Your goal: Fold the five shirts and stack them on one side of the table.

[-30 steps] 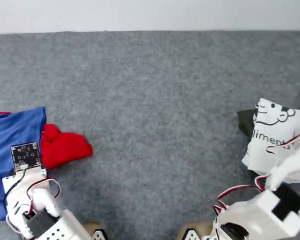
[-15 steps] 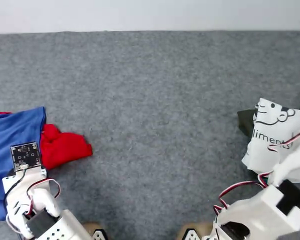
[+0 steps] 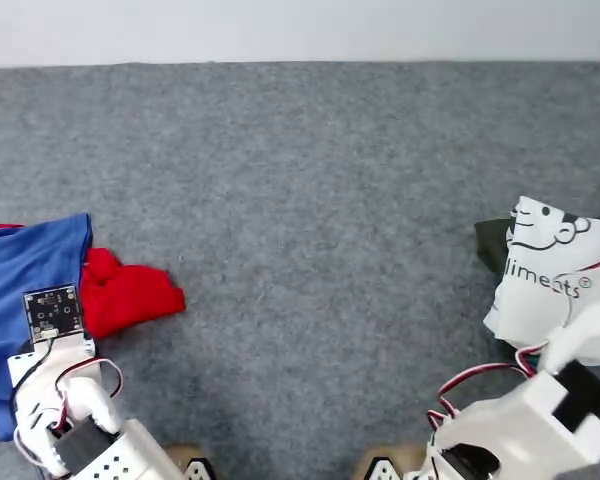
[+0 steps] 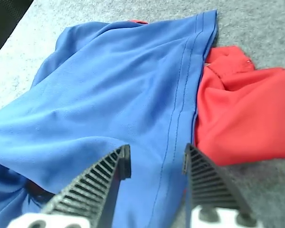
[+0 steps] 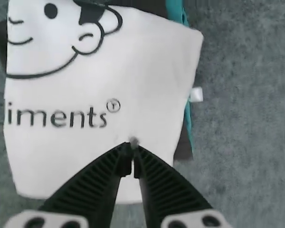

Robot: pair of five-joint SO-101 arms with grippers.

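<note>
White plastic arm housings stand at the near edge of the table (image 3: 320, 200), one at each near corner.

**Left side.**
- The left gripper (image 4: 156, 152) hangs above the blue shirt (image 4: 109, 95) with its jaws half open and nothing between them.
- A small dark circuit board (image 3: 52, 312) on this arm covers part of the shirt when seen from above.
- The blue shirt lies spread and rumpled at the left edge. Its long axis runs near to far, and its stitched hem faces the table's middle.
- That hem overlaps the red shirt (image 4: 247, 114), which lies bunched just beside it. The long axis of the red shirt runs left to right and points toward the table's middle.

**Right side.**
- The right gripper (image 5: 132, 145) has its jaws pressed together, with the tips in the air above the white shirt (image 5: 95, 95) near that shirt's near end.
- The arm and its red wires (image 3: 470, 385) hide the near margin of the white shirt from above.
- The white shirt is a folded packet at the right edge. Its long axis runs near to far, with the printed cartoon face at the far end and the lettering nearer.
- It rests on a teal shirt (image 5: 186, 118) and a dark shirt (image 3: 490, 245). Both show as strips at its sides and far end.

**Beyond.** Grey fabric covering runs to the far edge, where it meets a pale wall (image 3: 300, 30).
</note>
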